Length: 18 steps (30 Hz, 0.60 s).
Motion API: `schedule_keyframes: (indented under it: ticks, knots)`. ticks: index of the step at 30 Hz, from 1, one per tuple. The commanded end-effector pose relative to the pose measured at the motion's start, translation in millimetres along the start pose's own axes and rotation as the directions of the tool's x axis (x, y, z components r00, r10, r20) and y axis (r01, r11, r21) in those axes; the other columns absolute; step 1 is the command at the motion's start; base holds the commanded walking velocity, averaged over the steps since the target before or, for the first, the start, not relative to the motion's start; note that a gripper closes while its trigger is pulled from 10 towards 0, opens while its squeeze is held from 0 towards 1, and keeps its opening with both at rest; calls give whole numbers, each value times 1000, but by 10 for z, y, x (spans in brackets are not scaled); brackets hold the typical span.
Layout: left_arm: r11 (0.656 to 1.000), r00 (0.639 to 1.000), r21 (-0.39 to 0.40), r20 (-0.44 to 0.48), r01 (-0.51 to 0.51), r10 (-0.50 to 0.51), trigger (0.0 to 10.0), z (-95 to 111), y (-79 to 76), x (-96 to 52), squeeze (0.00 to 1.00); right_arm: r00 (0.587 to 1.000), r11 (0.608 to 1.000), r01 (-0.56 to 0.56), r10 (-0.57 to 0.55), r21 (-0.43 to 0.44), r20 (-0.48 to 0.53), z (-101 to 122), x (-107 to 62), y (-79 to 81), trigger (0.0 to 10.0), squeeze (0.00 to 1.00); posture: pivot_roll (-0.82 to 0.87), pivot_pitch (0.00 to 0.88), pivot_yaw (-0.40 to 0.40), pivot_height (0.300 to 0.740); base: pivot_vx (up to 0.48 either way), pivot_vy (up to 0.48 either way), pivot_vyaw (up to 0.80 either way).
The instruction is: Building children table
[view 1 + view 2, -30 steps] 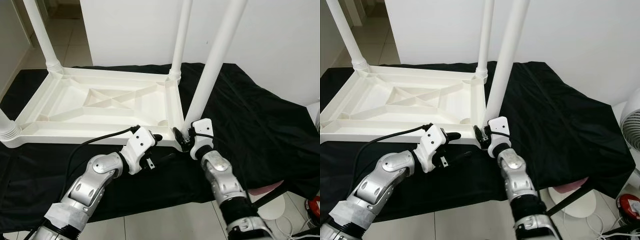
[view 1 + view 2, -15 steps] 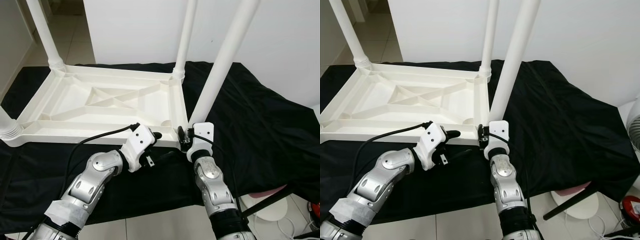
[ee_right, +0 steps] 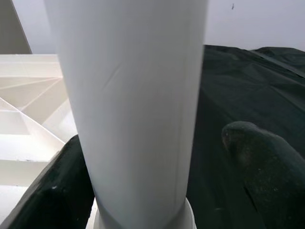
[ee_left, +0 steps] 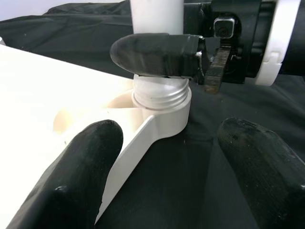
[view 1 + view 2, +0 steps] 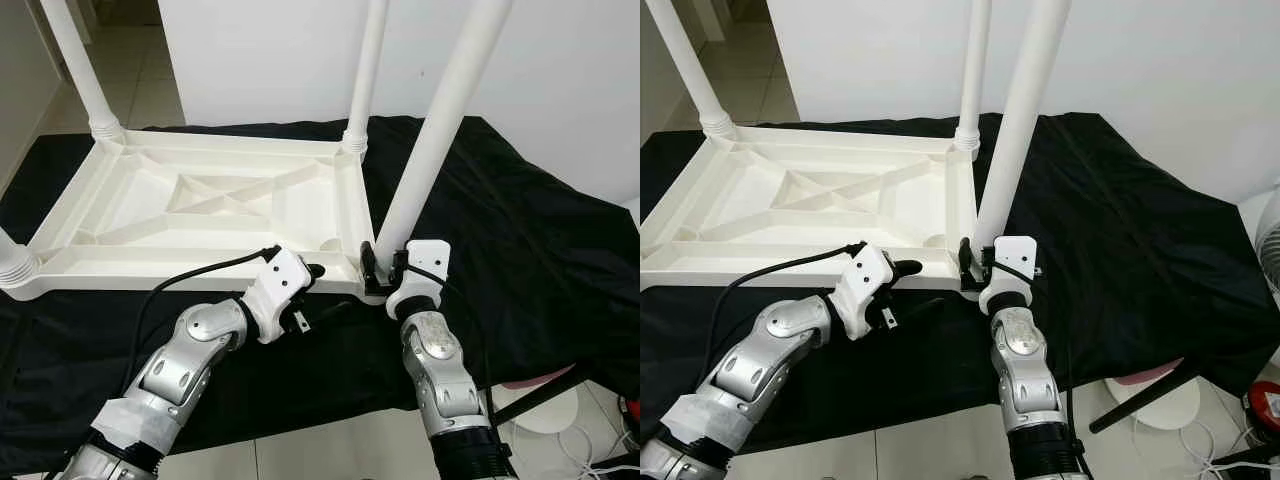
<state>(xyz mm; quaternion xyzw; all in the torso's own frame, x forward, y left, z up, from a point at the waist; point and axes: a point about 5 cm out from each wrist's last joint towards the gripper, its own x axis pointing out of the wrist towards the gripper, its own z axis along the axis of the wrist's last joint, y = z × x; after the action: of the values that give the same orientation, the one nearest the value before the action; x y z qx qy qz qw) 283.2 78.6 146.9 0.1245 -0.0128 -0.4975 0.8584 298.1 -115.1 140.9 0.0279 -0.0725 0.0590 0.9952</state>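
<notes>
White table leg [image 5: 440, 120] stands between the right gripper [image 5: 385, 268] jaws; no writing legible.

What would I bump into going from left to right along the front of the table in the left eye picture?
Corner table leg → black cable → left gripper → right gripper open around the near table leg → black cloth.
</notes>
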Motion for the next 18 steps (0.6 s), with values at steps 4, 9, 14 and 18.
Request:
schedule_keyframes:
  ticks: [4,9,14,18]
  knots:
    - [997,997,-11,-2,78,-78,10000,-33,-49,31,0,974,974,-223,222,-33,-40,-14,-70,-77,10000,0,-25,37,-20,740,0,0,0]
    - [996,996,-5,10,89,-89,10000,-6,-52,65,0,924,917,-381,371,-121,-95,11,11,-341,10000,0,-35,33,-22,740,0,0,0]
    - [996,996,5,18,87,-87,10000,19,-44,92,0,870,862,-490,474,-131,-133,-3,139,-353,10000,0,-57,43,-33,740,0,0,0]
    - [996,996,1,27,86,-86,10000,31,-51,101,0,832,825,-551,534,-123,-149,-32,200,-281,9569,0,-84,55,-25,740,0,0,0]
